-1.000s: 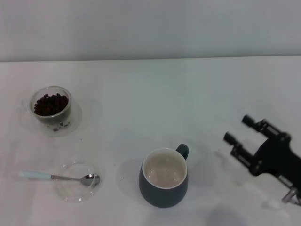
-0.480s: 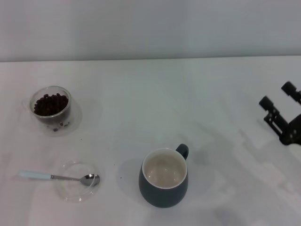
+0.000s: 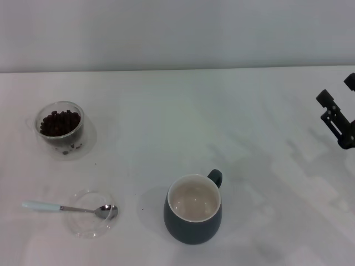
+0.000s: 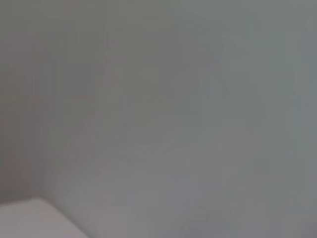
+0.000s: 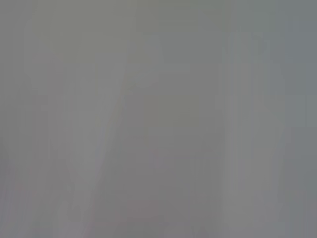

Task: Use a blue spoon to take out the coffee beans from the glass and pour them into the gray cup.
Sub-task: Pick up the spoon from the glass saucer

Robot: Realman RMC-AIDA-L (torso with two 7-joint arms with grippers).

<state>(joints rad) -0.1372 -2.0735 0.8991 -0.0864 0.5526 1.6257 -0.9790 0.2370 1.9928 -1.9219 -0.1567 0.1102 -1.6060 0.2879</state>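
**A:** From the head camera, where does everything sit around the gray cup (image 3: 193, 209)?

**B:** The cup stands low in the middle of the white table (image 3: 183, 111), cream inside and bare, its handle turned to the far right. Well off to its left lies the blue spoon (image 3: 69, 208), its metal bowl resting in a shallow clear dish (image 3: 90, 214) and its pale handle sticking out away from the cup. Farther back on that side, well apart from the cup, is the glass (image 3: 60, 127) with the coffee beans (image 3: 59, 122) heaped inside.

**A:** And the arms?

**B:** Only 1 shows. The right gripper (image 3: 343, 98) hangs far to the cup's right, at the edge of the view, fingers spread apart with nothing between them. The left gripper isn't visible at all.

**A:** Left wrist camera?

**B:** Just a blank gray surface and a pale corner. Nothing of the task.

**A:** Right wrist camera?

**B:** Plain gray, nothing to read.

**A:** So which step is this?

**B:** I'd judge the very start: spoon untouched, no beans in the cup. The next move calls for a gripper to reach the spoon's blue handle, which sticks out over the dish's rim, so a low, narrow pinch; the left arm looks the nearer side.
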